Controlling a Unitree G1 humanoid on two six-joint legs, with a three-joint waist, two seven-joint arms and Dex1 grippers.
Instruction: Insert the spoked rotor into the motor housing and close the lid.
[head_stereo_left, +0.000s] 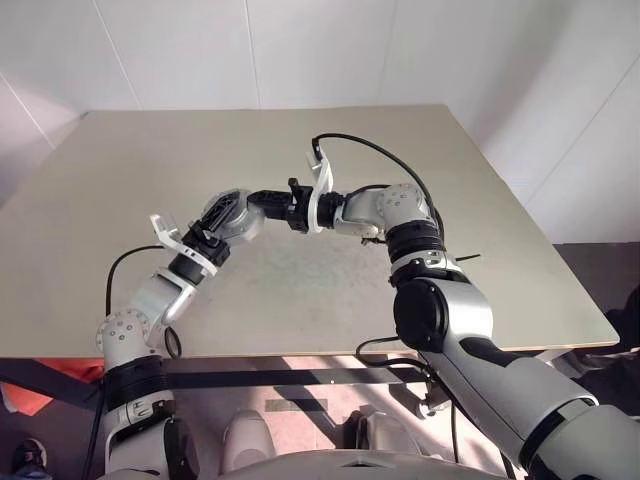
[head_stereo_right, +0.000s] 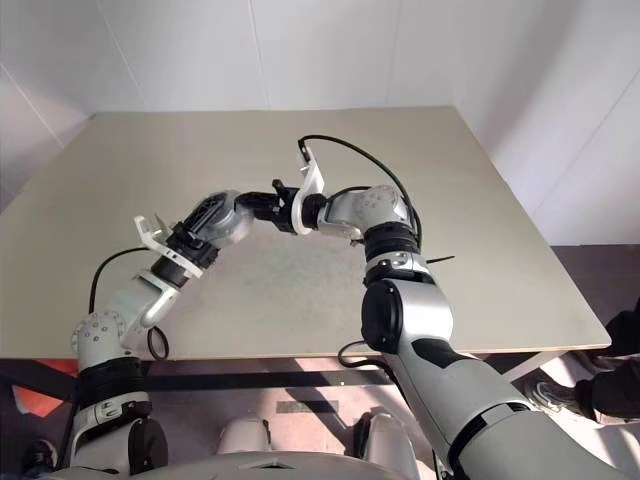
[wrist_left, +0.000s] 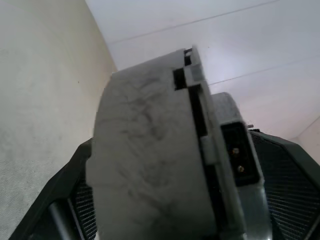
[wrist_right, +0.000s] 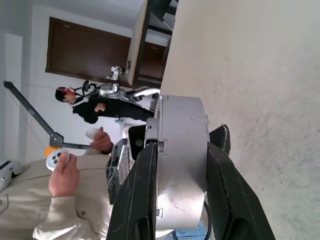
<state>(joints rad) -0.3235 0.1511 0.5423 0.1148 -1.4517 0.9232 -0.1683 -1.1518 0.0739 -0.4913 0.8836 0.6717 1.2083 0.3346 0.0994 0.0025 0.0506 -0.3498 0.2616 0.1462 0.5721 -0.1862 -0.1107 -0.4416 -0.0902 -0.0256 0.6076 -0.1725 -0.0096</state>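
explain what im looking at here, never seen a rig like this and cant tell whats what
This is a humanoid robot with two arms, each ending in a two-fingered end effector. The two wide pictures come from cameras in its head, looking down over its arms at a beige table. The other two come from a camera on each wrist, looking along that arm's own fingers.

Both arms meet above the middle of the table. The right end effector is closed on a round grey metal can, the motor housing, seen edge-on between its black fingers. The left end effector is at the same housing from the other side; whether it grips it is not clear.

Behind it, the right wrist view catches a person holding a white controller.
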